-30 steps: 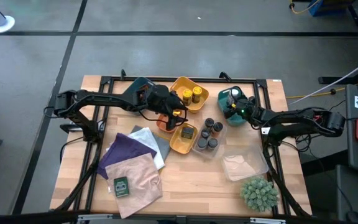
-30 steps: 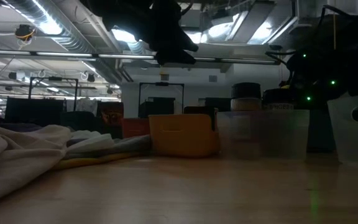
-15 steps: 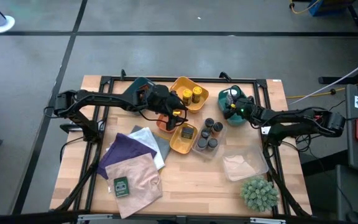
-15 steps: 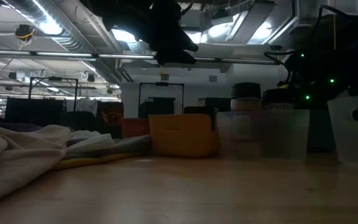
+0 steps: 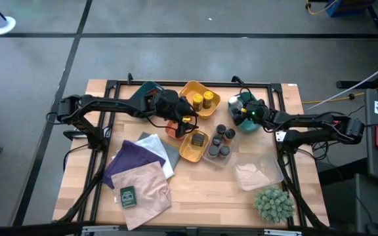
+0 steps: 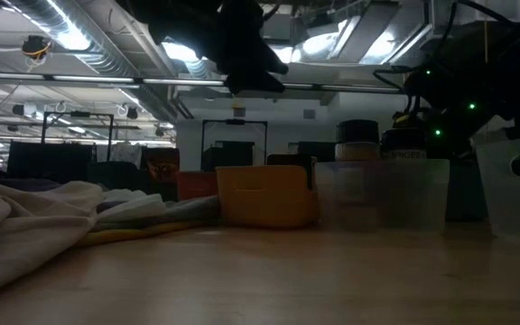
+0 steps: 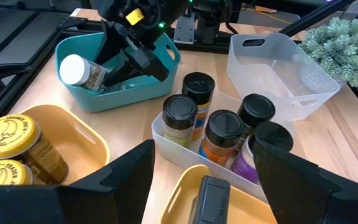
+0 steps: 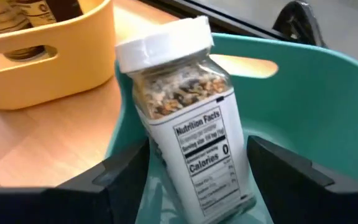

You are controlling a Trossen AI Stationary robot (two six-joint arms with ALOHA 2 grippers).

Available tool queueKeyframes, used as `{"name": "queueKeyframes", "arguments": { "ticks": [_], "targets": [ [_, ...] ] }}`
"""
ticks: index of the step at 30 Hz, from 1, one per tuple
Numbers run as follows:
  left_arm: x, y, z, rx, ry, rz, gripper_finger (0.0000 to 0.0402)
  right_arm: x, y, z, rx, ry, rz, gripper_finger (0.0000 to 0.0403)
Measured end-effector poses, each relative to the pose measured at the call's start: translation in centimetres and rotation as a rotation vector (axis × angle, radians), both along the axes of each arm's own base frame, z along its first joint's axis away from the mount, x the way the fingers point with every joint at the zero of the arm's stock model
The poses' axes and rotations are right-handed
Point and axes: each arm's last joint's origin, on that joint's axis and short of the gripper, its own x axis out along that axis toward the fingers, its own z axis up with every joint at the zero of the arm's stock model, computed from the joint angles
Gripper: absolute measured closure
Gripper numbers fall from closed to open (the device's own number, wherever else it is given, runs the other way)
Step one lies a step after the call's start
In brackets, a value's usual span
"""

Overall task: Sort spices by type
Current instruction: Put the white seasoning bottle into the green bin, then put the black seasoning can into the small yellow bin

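White-lidded jar point(image 8: 185, 118) lies tilted between right pincer point(image 8: 194, 180) fingers, inside teal tray point(image 8: 303, 112).

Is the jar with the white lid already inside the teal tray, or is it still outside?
Inside. The white-lidded jar leans tilted within the teal tray, between the right claw fingers.

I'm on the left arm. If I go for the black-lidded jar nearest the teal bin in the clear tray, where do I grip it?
Probably by the black lid of that jar, coming straight down from above. It stands upright, packed among the other jars in the clear tray, so its sides look hard to reach; only the lid stands free. The left pincer is open over the orange tray.
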Motion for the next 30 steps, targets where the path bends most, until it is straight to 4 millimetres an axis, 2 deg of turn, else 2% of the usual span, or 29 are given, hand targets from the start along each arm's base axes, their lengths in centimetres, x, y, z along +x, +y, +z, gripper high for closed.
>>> {"name": "queueKeyframes", "arguments": {
  "ticks": [17,20,27,30],
  "targets": [
    [0.03,-0.17,0.0,0.0,0.0,-0.005,0.0147,0.16,0.13,-0.07,0.028,-0.005,0.07,0.014],
    [0.03,-0.17,0.0,0.0,0.0,-0.005,0.0147,0.16,0.13,-0.07,0.029,-0.005,0.07,0.0166],
    [0.04,-0.17,0.02,0.0,-0.001,-0.005,0.0147,0.39,0.03,-0.41,0.039,0.004,0.077,0.0261],
    [0.04,-0.18,0.02,-0.003,-0.001,-0.004,0.0147,0.43,0.0,-0.42,0.036,0.002,0.075,0.0285]
  ]
}}
